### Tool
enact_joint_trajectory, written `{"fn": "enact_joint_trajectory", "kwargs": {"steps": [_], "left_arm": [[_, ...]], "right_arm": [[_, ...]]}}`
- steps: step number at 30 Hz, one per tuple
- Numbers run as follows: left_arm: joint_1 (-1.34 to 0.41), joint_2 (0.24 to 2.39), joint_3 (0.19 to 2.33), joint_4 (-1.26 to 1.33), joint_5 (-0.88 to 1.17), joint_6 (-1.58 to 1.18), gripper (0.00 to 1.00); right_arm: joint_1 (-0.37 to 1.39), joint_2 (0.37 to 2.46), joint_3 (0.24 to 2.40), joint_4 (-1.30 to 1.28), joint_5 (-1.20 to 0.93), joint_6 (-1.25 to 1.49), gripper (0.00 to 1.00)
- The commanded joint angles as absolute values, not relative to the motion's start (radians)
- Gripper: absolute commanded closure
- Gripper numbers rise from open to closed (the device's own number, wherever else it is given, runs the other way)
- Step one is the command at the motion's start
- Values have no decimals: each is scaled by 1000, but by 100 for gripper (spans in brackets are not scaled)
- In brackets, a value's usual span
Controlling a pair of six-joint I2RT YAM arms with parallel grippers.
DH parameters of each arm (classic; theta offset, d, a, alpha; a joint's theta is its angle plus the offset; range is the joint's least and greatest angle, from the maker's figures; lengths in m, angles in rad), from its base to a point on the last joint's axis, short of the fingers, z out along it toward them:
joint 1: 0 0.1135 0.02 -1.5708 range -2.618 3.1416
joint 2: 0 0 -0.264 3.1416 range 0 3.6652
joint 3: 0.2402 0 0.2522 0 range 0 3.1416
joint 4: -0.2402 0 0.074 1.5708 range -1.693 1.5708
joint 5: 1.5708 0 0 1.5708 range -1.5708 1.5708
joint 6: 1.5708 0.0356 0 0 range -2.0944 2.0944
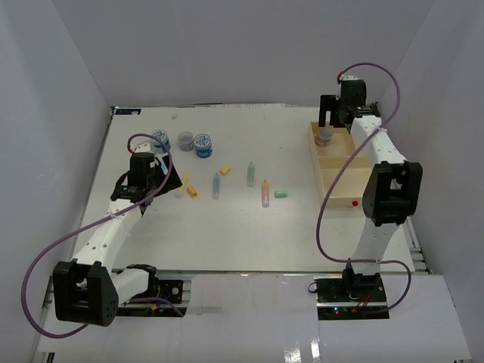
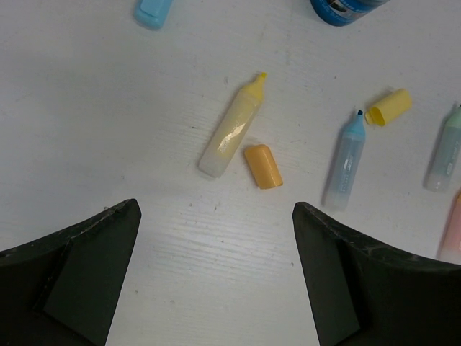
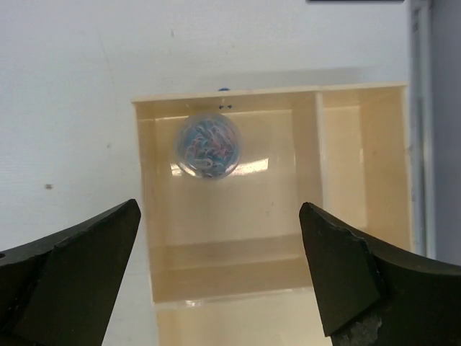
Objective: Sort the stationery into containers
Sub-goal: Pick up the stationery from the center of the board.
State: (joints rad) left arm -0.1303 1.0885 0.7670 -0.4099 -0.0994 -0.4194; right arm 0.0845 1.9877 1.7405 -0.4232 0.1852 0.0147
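While hovering spread and empty over the tray (image 3: 144,216) at the table's right edge, right gripper (image 3: 220,277) above a round container (image 3: 209,145); left gripper (image 2: 216,277) likewise parted near yellow marker (image 2: 232,130).

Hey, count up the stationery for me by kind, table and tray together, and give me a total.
Small round tubs: 4, two blue, one grey, one in the light wooden tray
Uncapped pastel markers: 4, yellow, blue, green, pink
Loose marker caps: 4, orange, yellow, green, blue
Total: 12
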Motion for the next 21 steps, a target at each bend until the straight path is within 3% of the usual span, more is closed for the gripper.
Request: {"fn": "enact_joint_trajectory", "kwargs": {"steps": [1,4,13,21], "left_arm": [[-104,1168,839,-426,-126,-443,2],[-20,1264,908,-446,-118,-466,2],[74,1564,1175,-403,-161,-491,2],[83,1799,1353,-390,-184,-446,2]], "right_arm": [[80,1698,1678,-430,181,18,3],[80,1494,1522,-385,67,79,10],[80,944,955,-134,-282,308,10],[84,758,779,-112,-382,333,10]]}}
